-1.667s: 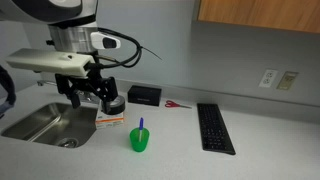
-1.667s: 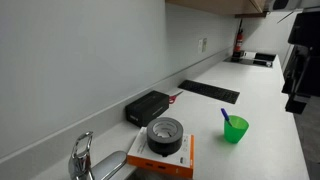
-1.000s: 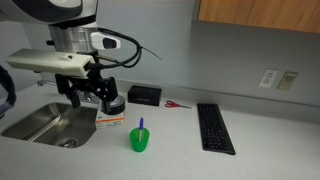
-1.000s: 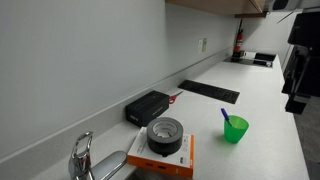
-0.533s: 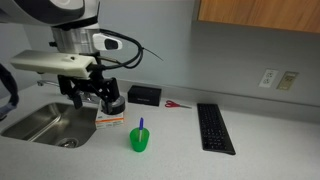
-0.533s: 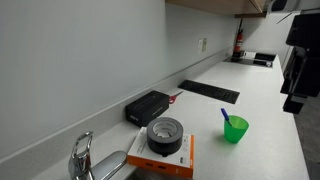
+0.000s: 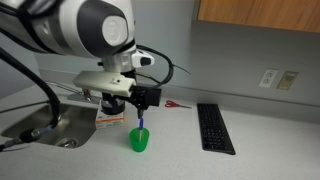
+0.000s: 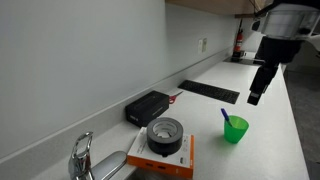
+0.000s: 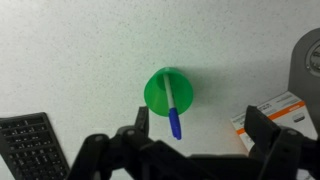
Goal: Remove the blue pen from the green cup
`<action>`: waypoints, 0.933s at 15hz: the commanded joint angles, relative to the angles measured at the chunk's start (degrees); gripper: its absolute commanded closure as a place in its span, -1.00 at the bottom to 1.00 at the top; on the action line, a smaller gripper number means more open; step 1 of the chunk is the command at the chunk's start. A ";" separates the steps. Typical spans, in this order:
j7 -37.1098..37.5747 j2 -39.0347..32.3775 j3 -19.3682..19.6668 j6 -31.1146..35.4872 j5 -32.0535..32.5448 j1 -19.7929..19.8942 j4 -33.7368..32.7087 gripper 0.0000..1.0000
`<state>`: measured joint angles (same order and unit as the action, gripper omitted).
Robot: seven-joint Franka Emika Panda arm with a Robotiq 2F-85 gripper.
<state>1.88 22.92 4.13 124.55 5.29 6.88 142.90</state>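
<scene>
Arm position has changed since the earlier frames: the gripper [image 7: 138, 108], formerly nearer the counter's front edge, now hangs above the green cup [image 7: 139, 141]. The cup stands near the counter's front edge, between sink and keyboard [image 7: 215, 128].

Progress: no part of the removal is done. The blue pen [image 7: 141, 124] stands in the cup, leaning on the rim, untouched. By my judgement the descent, closure and lift are all outstanding.

Wrist view: the fingers [image 9: 140, 120] are spread wide and grasp nothing. The pen [image 9: 174, 114] lies between them but off centre, closer to the finger on the keyboard side. Its free end points towards the gripper, clear of both fingers.
</scene>
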 commanded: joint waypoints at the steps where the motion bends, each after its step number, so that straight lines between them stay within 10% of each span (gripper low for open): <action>1: 0.94 -3.83 1.13 1.89 0.66 1.50 -1.84 -1.00; 14: 0.78 -5.04 1.18 4.30 -0.23 0.99 -0.56 -1.00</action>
<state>1.85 19.42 5.10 126.63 5.30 7.96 142.42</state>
